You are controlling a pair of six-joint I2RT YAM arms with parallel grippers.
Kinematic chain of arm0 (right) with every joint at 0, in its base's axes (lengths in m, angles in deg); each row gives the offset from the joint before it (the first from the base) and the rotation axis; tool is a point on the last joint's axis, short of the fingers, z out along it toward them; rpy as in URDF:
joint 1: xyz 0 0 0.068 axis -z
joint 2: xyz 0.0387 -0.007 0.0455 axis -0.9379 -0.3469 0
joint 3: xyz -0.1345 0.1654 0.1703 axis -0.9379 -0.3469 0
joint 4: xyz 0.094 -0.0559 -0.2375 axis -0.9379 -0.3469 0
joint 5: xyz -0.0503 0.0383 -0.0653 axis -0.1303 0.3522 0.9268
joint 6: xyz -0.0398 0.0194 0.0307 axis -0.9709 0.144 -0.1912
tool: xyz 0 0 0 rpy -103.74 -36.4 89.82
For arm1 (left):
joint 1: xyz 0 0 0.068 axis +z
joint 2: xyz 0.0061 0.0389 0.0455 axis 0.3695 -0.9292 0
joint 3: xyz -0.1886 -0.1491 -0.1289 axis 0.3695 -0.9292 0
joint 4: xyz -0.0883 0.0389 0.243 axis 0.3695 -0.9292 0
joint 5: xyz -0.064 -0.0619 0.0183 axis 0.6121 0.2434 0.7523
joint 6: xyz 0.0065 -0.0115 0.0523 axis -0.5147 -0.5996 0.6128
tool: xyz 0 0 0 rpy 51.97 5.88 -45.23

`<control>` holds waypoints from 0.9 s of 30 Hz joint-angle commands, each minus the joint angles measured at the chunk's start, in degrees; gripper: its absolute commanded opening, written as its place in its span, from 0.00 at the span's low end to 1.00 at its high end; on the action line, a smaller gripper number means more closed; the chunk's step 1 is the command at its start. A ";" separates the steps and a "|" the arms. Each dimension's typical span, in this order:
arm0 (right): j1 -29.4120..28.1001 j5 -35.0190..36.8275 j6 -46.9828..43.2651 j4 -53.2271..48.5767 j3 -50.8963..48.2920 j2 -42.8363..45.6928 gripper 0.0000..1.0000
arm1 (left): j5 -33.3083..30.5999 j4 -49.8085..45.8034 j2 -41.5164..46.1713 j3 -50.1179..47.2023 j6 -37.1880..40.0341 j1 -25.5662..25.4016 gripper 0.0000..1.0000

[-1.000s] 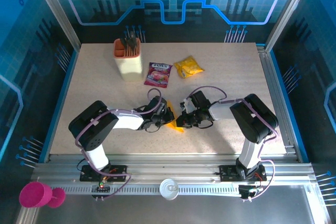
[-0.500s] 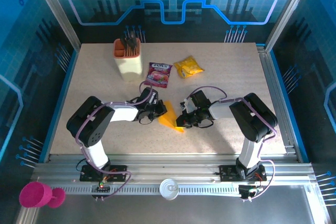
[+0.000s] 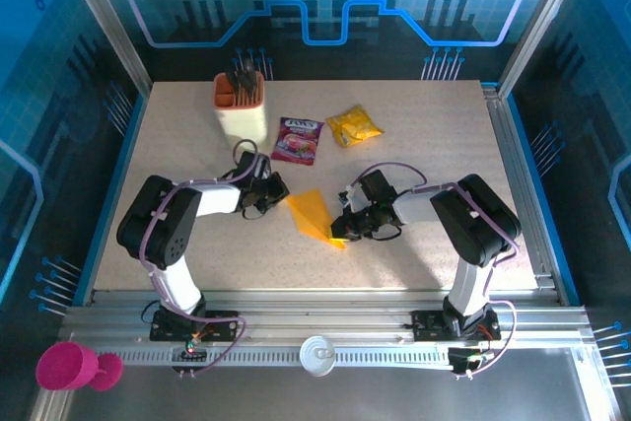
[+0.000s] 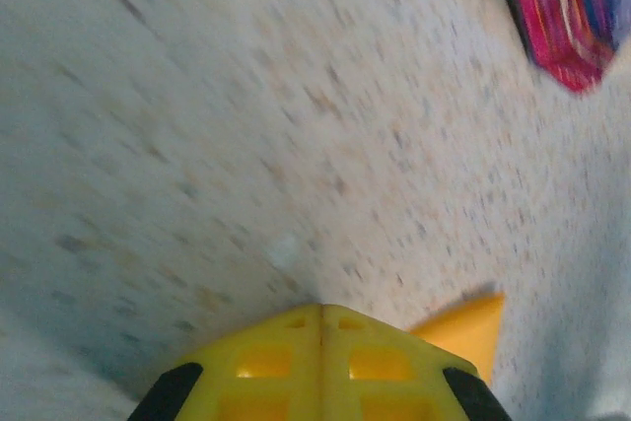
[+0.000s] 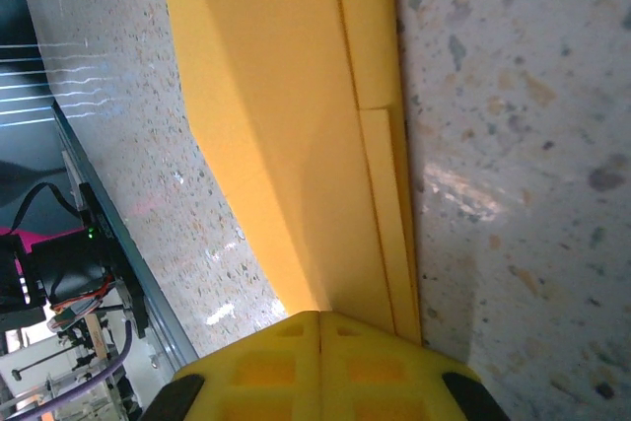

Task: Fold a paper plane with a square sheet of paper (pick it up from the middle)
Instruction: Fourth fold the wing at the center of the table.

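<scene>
Square sheet of paper (image 3: 312, 212) lies on the table (image 3: 444, 145) near its middle, creased narrower into a slanted orange-yellow strip that runs from far left to near right. In the right wrist view the paper (image 5: 286, 115) shows layered flaps along its right edge, one stacked on the other. The right gripper (image 3: 340, 232) sits at the strip's near right end with its jaws together; up close the right gripper (image 5: 320, 320) has its tips on the end of the paper, and whether the sheet is pinched between them cannot be told. The left gripper (image 3: 283, 187) is just left of the strip's far end, apart from it, low over the table, jaws together. From its wrist the left gripper (image 4: 320, 315) has bare table ahead, a corner of the paper (image 4: 468, 327) to one side and the purple packet (image 4: 562, 7) beyond. Farther back lie the purple packet (image 3: 298, 138) and a crinkled yellow packet (image 3: 354, 126), with a beige holder (image 3: 244, 123) at the far left.
</scene>
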 commanded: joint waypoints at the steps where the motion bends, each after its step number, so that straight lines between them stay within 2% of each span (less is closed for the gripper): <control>1: 0.40 13.40 -0.80 -7.30 -4.34 -6.48 0.00 | -12.60 -8.77 -1.02 0.12 2.08 6.03 0.00; 5: 0.40 12.90 -0.89 -6.93 -4.45 -6.22 0.00 | -12.44 -10.60 4.47 0.41 4.43 4.95 0.00; 7: 0.57 12.65 -0.99 -6.66 -4.60 -6.21 0.00 | -11.67 -10.84 7.95 -0.04 5.43 2.37 0.00; 11: 0.40 12.24 -1.02 -5.90 -4.67 -6.54 0.00 | -11.15 -11.15 10.95 0.92 6.40 -6.98 0.00; 13: 0.38 12.09 -1.07 -5.68 -4.70 -6.74 0.00 | -11.01 -10.14 10.07 1.58 5.64 -11.71 0.00; 16: 0.39 11.83 -1.24 -5.08 -4.79 -7.17 0.00 | -10.06 -6.66 6.51 2.15 3.76 -16.10 0.00; 21: 0.28 10.18 -1.66 -3.99 -4.60 -7.87 0.00 | -8.91 -2.08 -0.03 2.34 1.48 -18.25 0.00; 27: -0.19 7.70 -2.81 -1.36 -7.33 -4.73 0.00 | -11.18 -5.81 -3.77 1.93 -0.47 -18.16 0.00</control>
